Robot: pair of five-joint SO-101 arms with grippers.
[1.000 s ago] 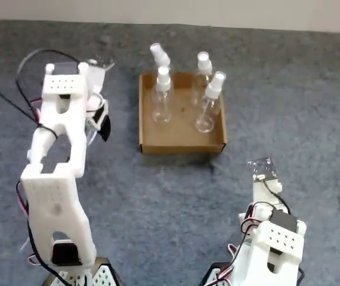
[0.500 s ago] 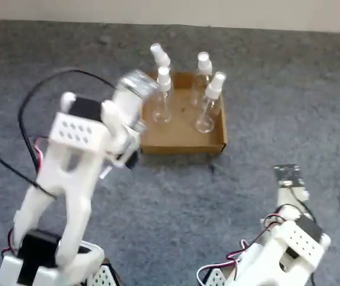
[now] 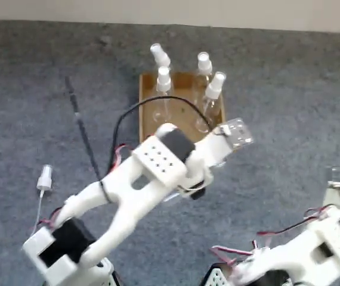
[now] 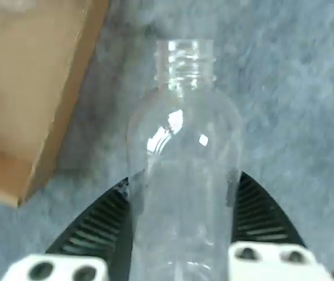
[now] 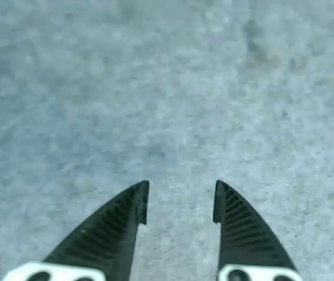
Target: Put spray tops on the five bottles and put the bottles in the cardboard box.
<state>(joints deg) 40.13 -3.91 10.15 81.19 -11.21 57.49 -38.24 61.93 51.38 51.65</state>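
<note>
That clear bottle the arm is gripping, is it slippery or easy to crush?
Probably light: the bottle looks empty and see-through, so a hard squeeze might dent it. Its smooth, glossy sides suggest it may slip, though the left gripper presses ribbed pads against both sides. Being round, it would likely roll if laid down.

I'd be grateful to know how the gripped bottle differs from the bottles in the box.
The gripped bottle has a bare threaded neck; the boxed bottles carry white spray tops. The gripped bottle sits in the left gripper outside the cardboard box; the boxed bottles are inside. All are clear.
</note>
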